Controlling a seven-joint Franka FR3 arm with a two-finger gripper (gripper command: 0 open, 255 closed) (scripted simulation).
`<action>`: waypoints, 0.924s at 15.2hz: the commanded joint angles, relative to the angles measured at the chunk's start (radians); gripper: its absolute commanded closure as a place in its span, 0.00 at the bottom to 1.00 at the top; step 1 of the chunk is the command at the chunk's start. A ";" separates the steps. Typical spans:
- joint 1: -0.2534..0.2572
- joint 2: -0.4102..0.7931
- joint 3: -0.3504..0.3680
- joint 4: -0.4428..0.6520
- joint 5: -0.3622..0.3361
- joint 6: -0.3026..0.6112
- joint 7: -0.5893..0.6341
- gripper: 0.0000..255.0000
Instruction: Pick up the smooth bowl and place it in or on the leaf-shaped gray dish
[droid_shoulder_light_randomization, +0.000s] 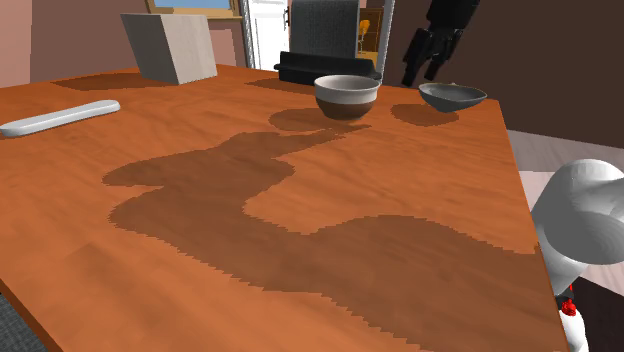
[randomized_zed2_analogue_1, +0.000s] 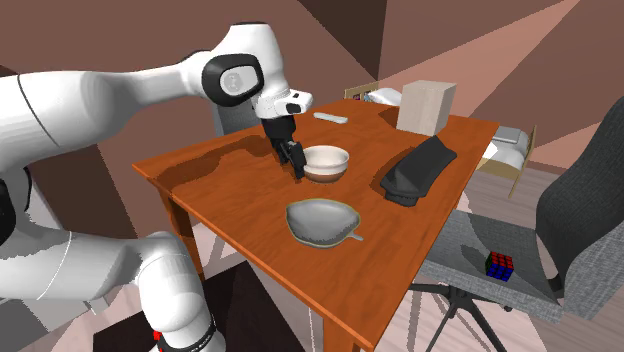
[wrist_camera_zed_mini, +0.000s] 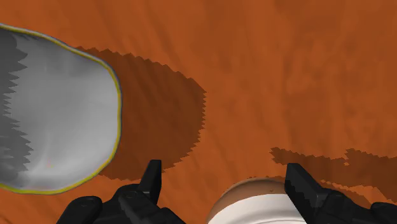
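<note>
The white bowl (droid_shoulder_light_randomization: 347, 97) with a brown foot stands on the wooden table (droid_shoulder_light_randomization: 200, 250) in the upper middle of the shoulder view, with the grey leaf-shaped dish (droid_shoulder_light_randomization: 452, 96) just to its right, apart from it. In the second exterior view the bowl sits at the frame's centre and the gripper (randomized_zed2_analogue_1: 295, 165) hangs just beside it, on its left. The wrist view shows the jaws spread wide and holding nothing, the bowl's rim between them but untouched. The bowl looks rigid and glossy, probably light, slippery on its curved wall and likely to chip if dropped. The best hold seems to be the rim, one finger inside and one outside
</note>
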 joint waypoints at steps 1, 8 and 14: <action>0.000 0.000 0.000 0.000 0.000 0.000 0.000 0.00; -0.007 0.334 -0.077 0.235 0.090 0.020 0.007 0.00; -0.007 0.456 -0.104 0.295 0.136 0.049 0.003 0.00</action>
